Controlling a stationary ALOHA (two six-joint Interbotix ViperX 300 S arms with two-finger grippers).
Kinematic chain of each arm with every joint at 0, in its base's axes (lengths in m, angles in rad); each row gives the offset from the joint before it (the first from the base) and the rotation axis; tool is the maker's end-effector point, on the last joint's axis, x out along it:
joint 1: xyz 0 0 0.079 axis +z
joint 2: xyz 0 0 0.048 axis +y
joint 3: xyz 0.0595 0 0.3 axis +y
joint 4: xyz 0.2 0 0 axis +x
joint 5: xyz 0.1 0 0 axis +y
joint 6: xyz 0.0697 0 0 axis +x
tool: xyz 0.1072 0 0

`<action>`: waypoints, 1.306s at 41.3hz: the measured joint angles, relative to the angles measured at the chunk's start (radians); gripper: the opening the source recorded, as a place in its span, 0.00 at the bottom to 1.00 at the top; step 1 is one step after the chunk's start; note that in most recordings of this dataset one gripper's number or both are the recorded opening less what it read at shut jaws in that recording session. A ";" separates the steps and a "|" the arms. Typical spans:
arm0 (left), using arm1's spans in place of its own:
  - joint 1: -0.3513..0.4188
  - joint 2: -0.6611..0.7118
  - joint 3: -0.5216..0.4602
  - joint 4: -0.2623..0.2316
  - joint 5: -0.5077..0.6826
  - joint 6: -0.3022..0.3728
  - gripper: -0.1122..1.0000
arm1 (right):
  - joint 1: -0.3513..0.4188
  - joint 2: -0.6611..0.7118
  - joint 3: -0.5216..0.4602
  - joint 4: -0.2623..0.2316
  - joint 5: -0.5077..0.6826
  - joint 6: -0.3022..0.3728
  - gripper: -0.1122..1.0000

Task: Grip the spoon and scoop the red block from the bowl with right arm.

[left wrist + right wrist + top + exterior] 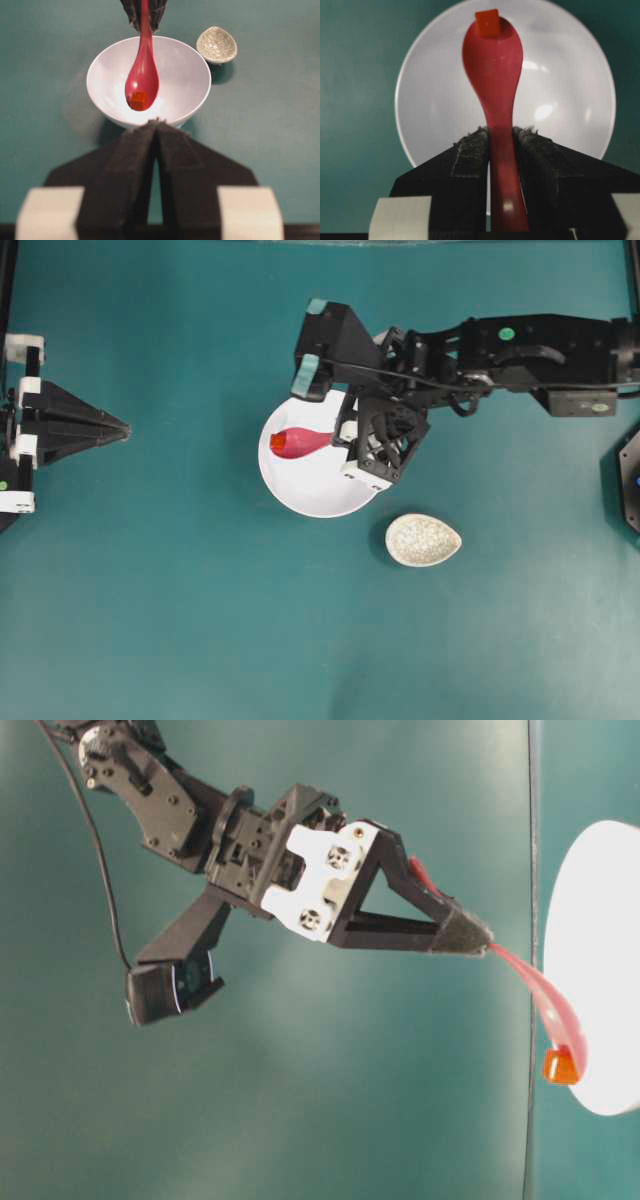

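Already the scoop itself looks done: the right gripper (501,137) has its fingers (470,155) pinching the handle of the pink-red spoon (494,70), and the red block (487,23) sits at the far tip of the spoon's hollow, close to its front lip. In the table-level view the spoon (545,995) slopes downward from the fingers with the block (560,1067) low at its end, so it looks precariously placed. The spoon hangs over the white bowl (310,490), above its floor. By my judgement the next move calls for levelling the spoon and lifting slowly, clear of the rim, without tipping forward. The left gripper (157,131) rests apart over the desk (180,620), fingers pressed together. A speckled teardrop dish (423,540) lies beside the bowl.
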 measured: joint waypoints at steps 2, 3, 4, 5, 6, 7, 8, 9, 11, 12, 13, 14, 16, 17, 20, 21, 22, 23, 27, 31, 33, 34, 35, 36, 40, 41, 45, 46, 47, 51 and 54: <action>0.000 0.000 0.000 0.000 0.002 -0.002 0.10 | 0.000 -0.009 0.014 0.000 -0.020 0.000 0.32; 0.000 0.000 0.000 0.000 0.002 -0.002 0.10 | 0.000 -0.012 0.020 -0.002 -0.029 0.000 0.32; 0.000 0.000 0.002 0.000 0.002 -0.002 0.10 | 0.000 -0.018 0.029 0.000 -0.041 0.000 0.32; 0.000 0.000 0.000 0.000 0.000 -0.002 0.10 | 0.000 -0.021 0.035 0.000 -0.051 0.000 0.32; 0.000 0.002 0.000 0.000 0.002 -0.002 0.10 | 0.000 -0.026 0.043 0.000 -0.060 0.000 0.32; 0.000 0.000 0.000 0.002 0.000 -0.002 0.10 | 0.000 -0.032 0.052 0.000 -0.071 0.000 0.32; 0.000 0.000 0.000 0.000 0.002 -0.002 0.10 | 0.000 -0.038 0.060 0.000 -0.083 0.002 0.32; 0.000 0.000 0.002 0.000 0.002 -0.002 0.10 | 0.000 -0.046 0.072 0.000 -0.100 0.000 0.32; 0.000 0.000 0.000 0.002 0.002 -0.002 0.10 | 0.002 -0.061 0.095 0.000 -0.132 0.000 0.32; 0.000 0.000 0.002 0.000 0.002 -0.002 0.10 | 0.002 -0.067 0.106 0.000 -0.150 0.000 0.32; 0.000 0.000 0.002 0.002 0.002 -0.002 0.10 | 0.003 -0.074 0.117 0.000 -0.166 0.002 0.32; 0.000 0.000 0.002 0.002 0.002 -0.002 0.10 | 0.005 -0.081 0.132 -0.002 -0.187 0.000 0.32; 0.000 0.000 0.000 0.000 0.002 -0.002 0.10 | 0.005 -0.095 0.158 0.000 -0.227 0.000 0.32; 0.000 0.002 0.000 0.000 0.002 -0.002 0.10 | 0.008 -0.101 0.173 0.000 -0.249 0.000 0.32; 0.000 0.000 0.000 0.000 0.002 -0.003 0.10 | 0.014 -0.126 0.229 0.000 -0.325 0.002 0.32; 0.000 0.000 0.000 0.000 0.000 -0.003 0.10 | 0.017 -0.133 0.244 0.000 -0.347 0.002 0.32; -0.002 0.000 0.002 0.002 0.000 -0.003 0.10 | 0.020 -0.143 0.264 0.000 -0.374 0.000 0.32; 0.000 0.002 0.000 0.000 0.002 -0.003 0.10 | 0.023 -0.150 0.279 0.000 -0.394 0.000 0.32; 0.000 0.000 0.000 0.002 0.002 -0.003 0.10 | 0.035 -0.181 0.344 0.000 -0.472 0.000 0.32; 0.000 0.000 0.000 0.002 0.002 -0.003 0.10 | 0.044 -0.206 0.394 0.000 -0.520 0.002 0.32; 0.000 0.000 0.002 0.002 0.002 -0.003 0.10 | 0.048 -0.215 0.413 0.000 -0.538 0.000 0.32; 0.000 0.000 0.002 0.002 0.002 -0.003 0.10 | 0.048 -0.219 0.422 0.000 -0.545 0.000 0.32; 0.000 0.000 0.000 0.000 0.000 -0.003 0.10 | 0.048 -0.225 0.426 0.002 -0.551 0.000 0.32; 0.000 0.000 0.000 0.000 0.002 -0.003 0.10 | 0.048 -0.230 0.433 0.000 -0.558 0.000 0.32; 0.000 0.000 0.002 0.000 0.000 -0.003 0.10 | 0.048 -0.247 0.446 0.000 -0.580 0.000 0.32; 0.000 0.000 0.002 0.002 0.002 -0.003 0.10 | 0.048 -0.249 0.448 0.000 -0.583 0.000 0.32; 0.000 0.000 0.000 0.002 0.000 -0.003 0.10 | 0.048 -0.250 0.453 0.000 -0.591 0.002 0.32; 0.000 0.000 0.000 0.002 0.002 -0.003 0.10 | 0.048 -0.252 0.454 0.000 -0.592 0.000 0.32; 0.000 0.000 0.002 0.002 0.002 -0.003 0.10 | 0.048 -0.250 0.454 0.000 -0.592 0.000 0.32; 0.000 0.002 0.002 0.002 0.002 -0.003 0.10 | 0.048 -0.250 0.454 0.002 -0.592 0.000 0.32; 0.000 0.000 0.000 0.002 0.002 -0.003 0.10 | 0.048 -0.250 0.457 0.002 -0.592 0.000 0.32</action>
